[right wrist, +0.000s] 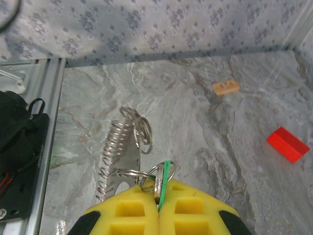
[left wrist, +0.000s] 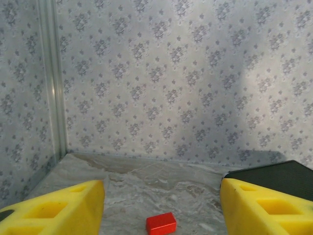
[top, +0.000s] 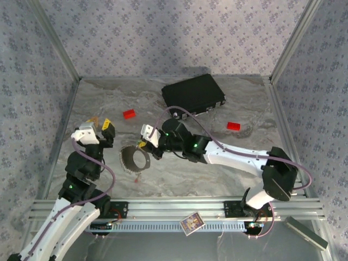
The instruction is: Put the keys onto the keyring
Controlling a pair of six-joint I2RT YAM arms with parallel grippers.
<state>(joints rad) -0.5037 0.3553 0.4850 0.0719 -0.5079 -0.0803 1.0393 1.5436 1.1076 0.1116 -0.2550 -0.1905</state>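
**White links, black joints, yellow fingers**

Both arms share one build. The left arm [top: 57,217] has a white lower link with blocky black joints above it. The right arm [top: 234,156] has the same white link set between black joints. A lilac cable [top: 111,175] loops beside the left arm, and a second cable [top: 310,176] curves round the right one. Small green lights [top: 69,186] glow on the black joints. Each wrist carries a white housing [top: 87,132]. The left gripper [left wrist: 161,196] has bright yellow, wedge-shaped fingers [left wrist: 58,208] with rectangular recesses. The right gripper [right wrist: 159,198] has matching yellow pads [right wrist: 129,210], with black shoulders behind them.
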